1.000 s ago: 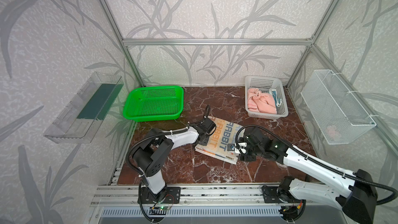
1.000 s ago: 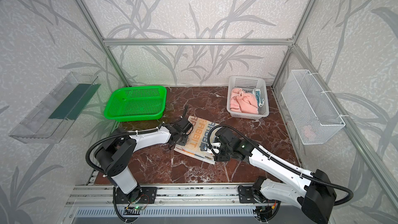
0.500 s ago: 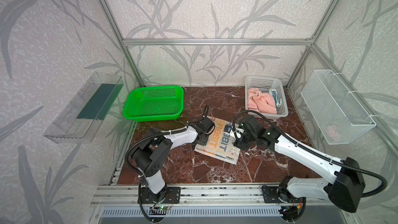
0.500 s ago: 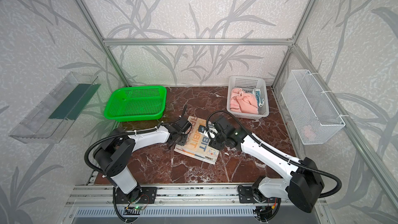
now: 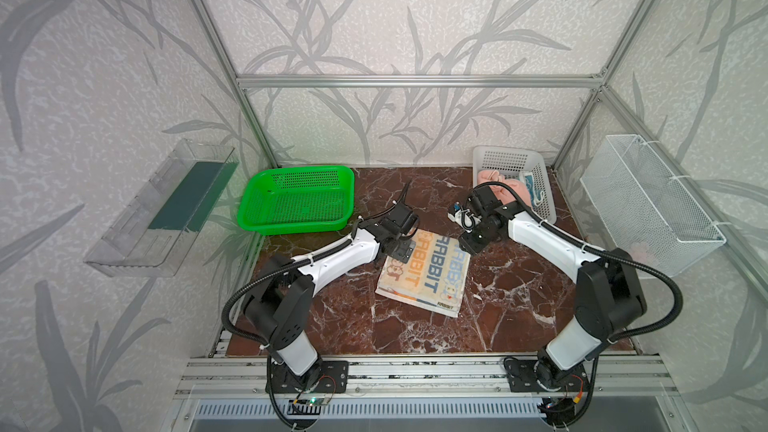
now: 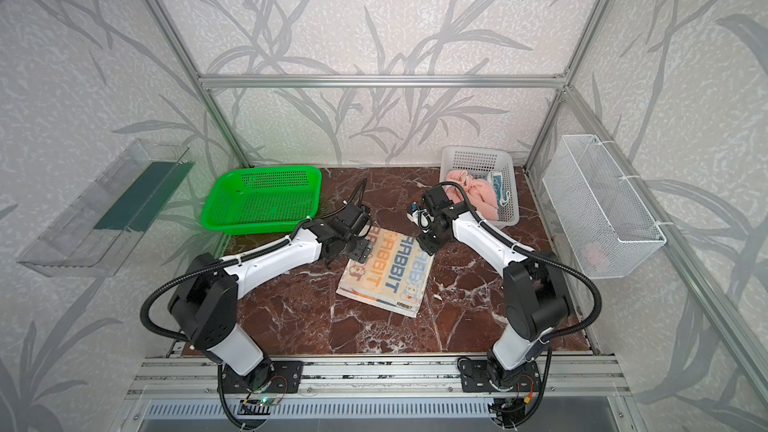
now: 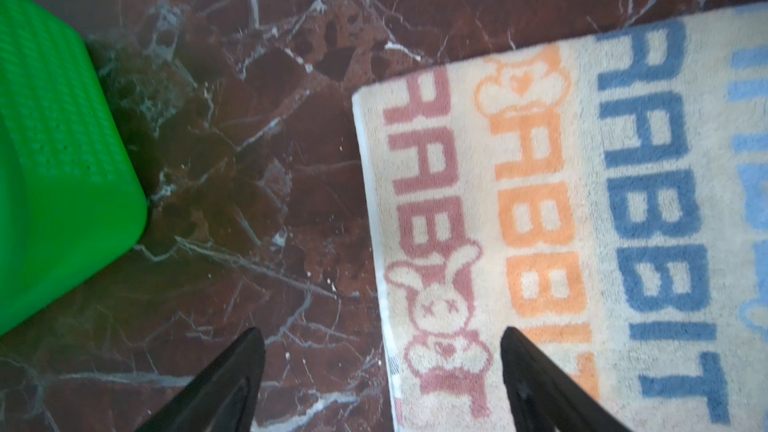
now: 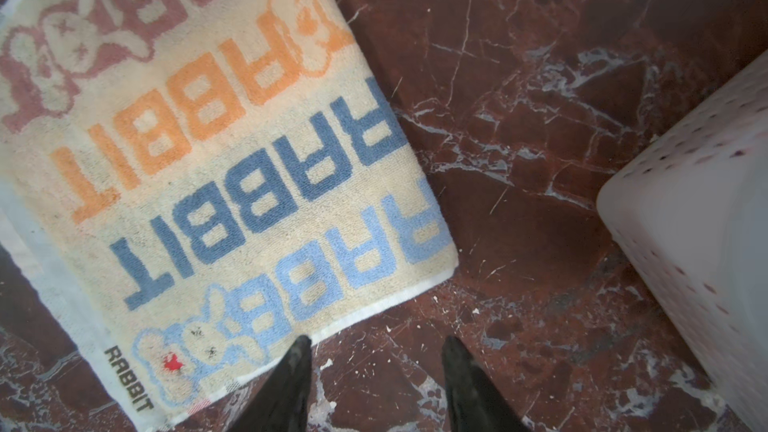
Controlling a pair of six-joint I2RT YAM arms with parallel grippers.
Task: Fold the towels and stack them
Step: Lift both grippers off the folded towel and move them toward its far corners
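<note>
A cream towel (image 5: 424,280) (image 6: 384,276) with orange and blue RABBIT letters lies folded flat on the marble table. My left gripper (image 7: 382,332) (image 5: 400,250) is open over its far left corner, with one finger above the cloth and the other above the marble. My right gripper (image 8: 377,340) (image 5: 469,245) hangs open just off the towel's far right corner (image 8: 440,276), with only marble between its fingers. The pink towel (image 5: 503,187) (image 6: 473,195) lies crumpled in the white basket. The teal towel (image 5: 532,189) (image 6: 501,187) is tucked beside it.
The white basket (image 5: 509,157) (image 8: 685,222) stands at the back right, close to my right arm. A green basket (image 5: 297,197) (image 7: 62,139) sits at the back left. A wire basket (image 5: 648,201) hangs on the right wall, a clear tray (image 5: 166,209) on the left wall.
My right gripper has moved from the towel's near right side back to its far right corner and narrowed. My left gripper has opened wide over the far left corner.
</note>
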